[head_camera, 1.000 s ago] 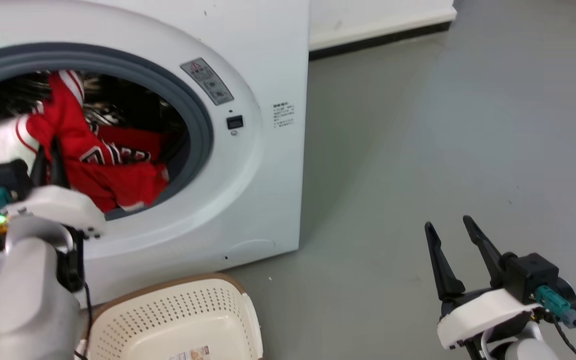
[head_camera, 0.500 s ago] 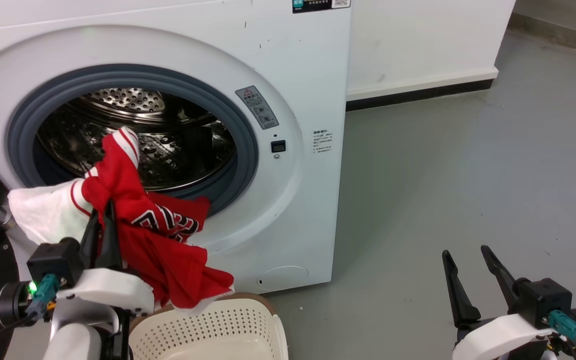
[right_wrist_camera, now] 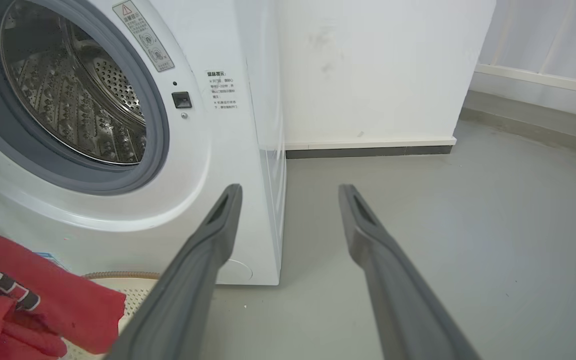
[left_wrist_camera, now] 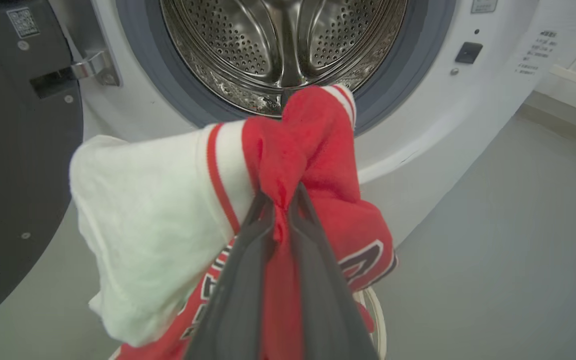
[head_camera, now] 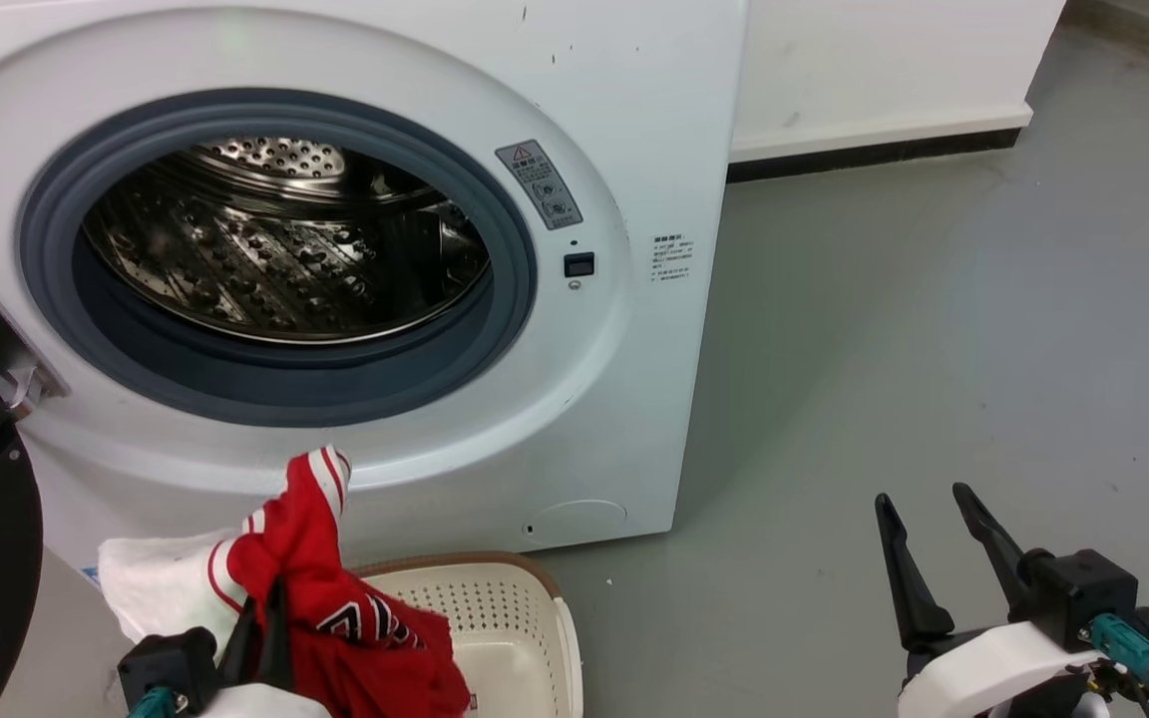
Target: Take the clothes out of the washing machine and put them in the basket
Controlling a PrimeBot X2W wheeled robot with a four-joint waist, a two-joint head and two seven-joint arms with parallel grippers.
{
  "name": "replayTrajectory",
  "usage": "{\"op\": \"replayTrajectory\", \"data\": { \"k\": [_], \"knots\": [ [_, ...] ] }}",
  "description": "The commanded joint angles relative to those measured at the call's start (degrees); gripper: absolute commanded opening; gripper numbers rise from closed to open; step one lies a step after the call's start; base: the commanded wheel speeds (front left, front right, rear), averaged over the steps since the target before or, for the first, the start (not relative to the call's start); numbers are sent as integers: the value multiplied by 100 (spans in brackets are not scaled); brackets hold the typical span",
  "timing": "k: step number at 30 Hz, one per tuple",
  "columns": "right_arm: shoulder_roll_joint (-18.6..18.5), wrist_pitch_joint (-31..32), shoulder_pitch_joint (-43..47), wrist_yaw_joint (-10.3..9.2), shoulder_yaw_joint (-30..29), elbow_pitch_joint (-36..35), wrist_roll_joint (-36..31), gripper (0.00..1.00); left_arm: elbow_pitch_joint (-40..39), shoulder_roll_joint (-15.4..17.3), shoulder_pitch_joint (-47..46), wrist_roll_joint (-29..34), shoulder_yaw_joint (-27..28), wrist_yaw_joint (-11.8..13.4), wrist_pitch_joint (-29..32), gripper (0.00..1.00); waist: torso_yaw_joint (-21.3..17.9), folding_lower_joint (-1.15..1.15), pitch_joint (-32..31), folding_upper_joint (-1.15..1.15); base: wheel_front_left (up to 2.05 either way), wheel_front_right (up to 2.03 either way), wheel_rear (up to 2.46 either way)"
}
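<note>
Your left gripper (left_wrist_camera: 280,198) pinches the clothes (head_camera: 315,558), out of the washer (head_camera: 634,150) and over the basket's (head_camera: 525,570) left side, while the right gripper (head_camera: 921,496) idles, fingers spread; centre, lower and release.

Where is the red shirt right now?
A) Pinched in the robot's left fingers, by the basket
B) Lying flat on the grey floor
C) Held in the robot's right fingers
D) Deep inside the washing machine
A: the left fingers are shut on the red jersey, which hangs by the basket; the drum looks empty, and the right fingers are open with nothing in them.
</note>
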Motion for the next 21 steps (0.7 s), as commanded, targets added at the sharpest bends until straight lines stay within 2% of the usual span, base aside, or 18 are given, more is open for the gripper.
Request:
{"op": "replayTrajectory", "data": {
  "k": [1,12,13,21],
  "knots": [
    [2,-1,-107,-4,16,-50,21,100,126,-17,30,-41,-9,-29,-71,0,-42,0,230,0,0,0,0],
    [2,-144,-680,-4,106,-75,86,100,1517,-23,-829,-56,-90,-227,-466,0,-270,0,1402,0,0,0,0],
    [3,-209,-868,-4,133,-45,106,100,2059,-15,-1240,-20,-130,-308,-636,0,-349,0,1735,0,0,0,0],
    [4,-425,-1339,-4,184,-60,201,100,3549,117,-2371,57,-189,-549,-1007,0,-516,0,2701,0,0,0,0]
  ]
}}
